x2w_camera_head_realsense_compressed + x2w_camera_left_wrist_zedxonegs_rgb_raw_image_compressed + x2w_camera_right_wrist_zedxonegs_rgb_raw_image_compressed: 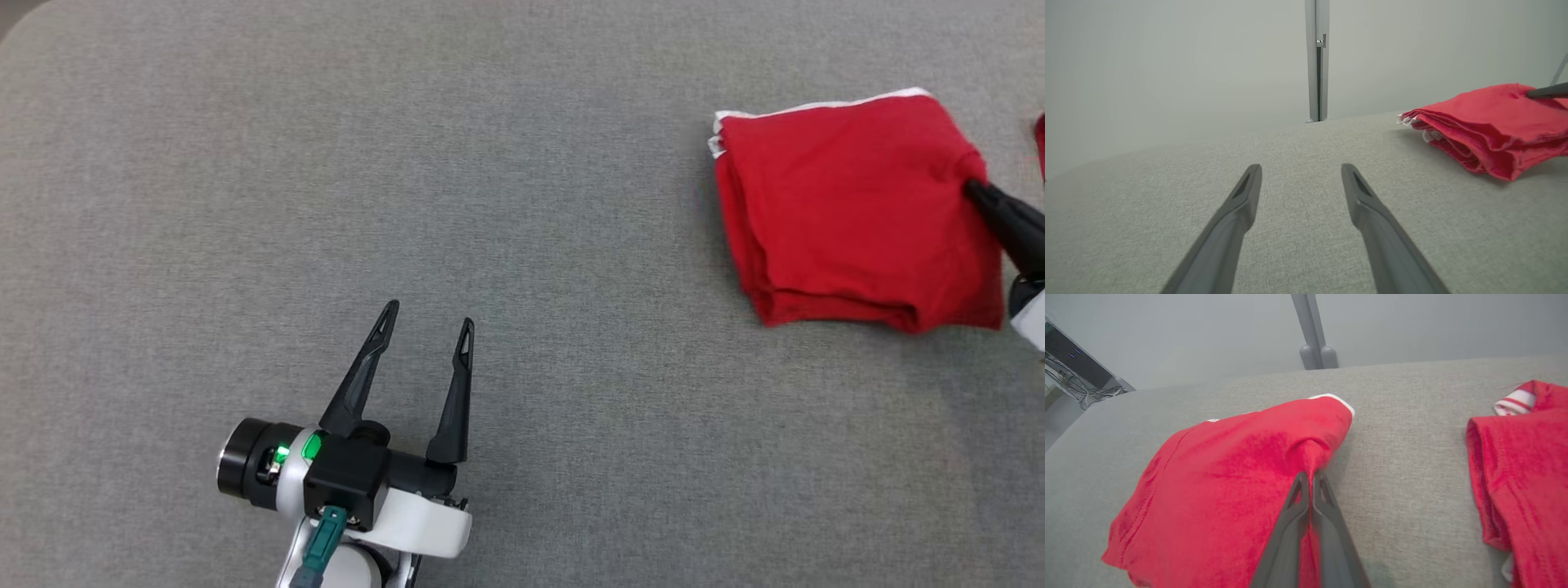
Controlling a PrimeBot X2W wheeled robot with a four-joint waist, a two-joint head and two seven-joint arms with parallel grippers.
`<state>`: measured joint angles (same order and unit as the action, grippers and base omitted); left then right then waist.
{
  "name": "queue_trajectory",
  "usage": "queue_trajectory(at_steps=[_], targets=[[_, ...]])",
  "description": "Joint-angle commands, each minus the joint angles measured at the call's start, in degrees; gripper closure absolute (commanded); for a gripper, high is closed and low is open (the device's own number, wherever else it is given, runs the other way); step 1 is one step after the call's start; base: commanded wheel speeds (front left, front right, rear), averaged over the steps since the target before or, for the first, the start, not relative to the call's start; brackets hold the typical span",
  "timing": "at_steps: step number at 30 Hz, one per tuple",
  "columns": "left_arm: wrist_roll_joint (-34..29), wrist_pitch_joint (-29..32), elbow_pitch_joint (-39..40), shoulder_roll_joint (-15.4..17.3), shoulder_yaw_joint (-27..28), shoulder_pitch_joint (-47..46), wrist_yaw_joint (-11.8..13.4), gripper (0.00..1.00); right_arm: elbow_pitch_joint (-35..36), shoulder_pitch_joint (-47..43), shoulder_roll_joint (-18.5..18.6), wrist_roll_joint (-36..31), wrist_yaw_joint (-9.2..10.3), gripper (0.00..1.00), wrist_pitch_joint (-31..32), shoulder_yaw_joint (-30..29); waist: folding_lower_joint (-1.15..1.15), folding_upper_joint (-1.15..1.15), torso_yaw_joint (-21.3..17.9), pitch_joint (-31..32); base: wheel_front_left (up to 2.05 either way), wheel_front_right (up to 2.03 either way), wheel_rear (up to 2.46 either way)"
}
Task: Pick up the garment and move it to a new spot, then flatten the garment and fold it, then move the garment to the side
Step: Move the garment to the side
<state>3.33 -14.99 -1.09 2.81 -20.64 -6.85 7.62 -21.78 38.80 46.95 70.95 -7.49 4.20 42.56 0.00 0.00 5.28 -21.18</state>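
Garment [857, 212] first: red, folded into a chunky square, white trim [816, 106] peeking out along its 12 o'clock edge. Sat on the grey padded surface [326, 163] out around 2 o'clock in the head view, its held edge lifted off the surface by the right gripper. Looked like soft jersey: light, floppy, zero stiffness. Would probably sag and fall open if hauled up by one layer. Didn't look slippery on that woven top either, so dragging would likely bunch it. Best bet for a hold, imo: pinch through the whole stack at a folded edge near a corner, not just the top ply.

Right gripper [1312, 475]: parked at the garment's 3 o'clock edge, fingers squeezed tight together, with a little ridge of red fabric puckered up at the tips. Read as a pinch on the top fold. Couldn't tell how many layers were actually caught.

Left gripper [429, 314]: way off at 7 o'clock in the head view, well apart from the garment, fingers spread wide and pointing roughly toward 12, nothing between them but bare grey.

Also spotted a second red piece [1523, 465] with a striped white cuff, off at 3 o'clock in the right wrist view, apart from the pinched one with bare grey between. Grey post [1318, 61] stood at 12 o'clock past the far edge in the left wrist view.
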Motion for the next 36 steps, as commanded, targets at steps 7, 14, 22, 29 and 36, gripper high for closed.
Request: queue_trajectory(at_steps=[7, 14, 22, 29, 36], targets=[[-2.20, -0.26, 0.09, 0.69, 1.20, -2.62, -1.51, 0.00, 0.57, 5.65, 8.71, -2.71, 0.01, 1.00, -3.33, 2.63, 0.00, 0.00, -4.99, -3.77, 0.00, 0.00, 0.00], [-3.14, -0.26, 0.38, 1.85, 1.80, -3.94, -2.32, 0.00, -1.17, 9.57, 15.09, -3.38, 0.02, 1.00, -3.74, 4.62, 0.00, 0.00, -6.47, -6.05, 0.00, 0.00, 0.00], [-3.57, -0.26, 1.28, 3.31, 2.04, -4.62, -2.36, 0.00, -5.28, 11.49, 21.27, -2.44, 0.02, 1.00, -2.92, 5.96, 0.00, 0.00, -6.40, -7.94, 0.00, 0.00, 0.00], [-3.64, -0.26, 1.78, 3.89, 1.84, -5.09, -2.16, 0.00, -13.85, 15.54, 20.39, -11.87, 0.02, 1.00, -3.69, 8.24, 0.00, 0.00, -6.47, -9.14, 0.00, 0.00, 0.00], [-3.34, -0.26, 1.68, 4.02, 1.49, -5.85, -2.33, 0.00, -24.95, 20.80, 15.63, -22.53, 0.03, 0.00, -6.90, 8.93, 0.00, 0.00, -5.95, -9.57, 0.00, 0.00, 0.00]])
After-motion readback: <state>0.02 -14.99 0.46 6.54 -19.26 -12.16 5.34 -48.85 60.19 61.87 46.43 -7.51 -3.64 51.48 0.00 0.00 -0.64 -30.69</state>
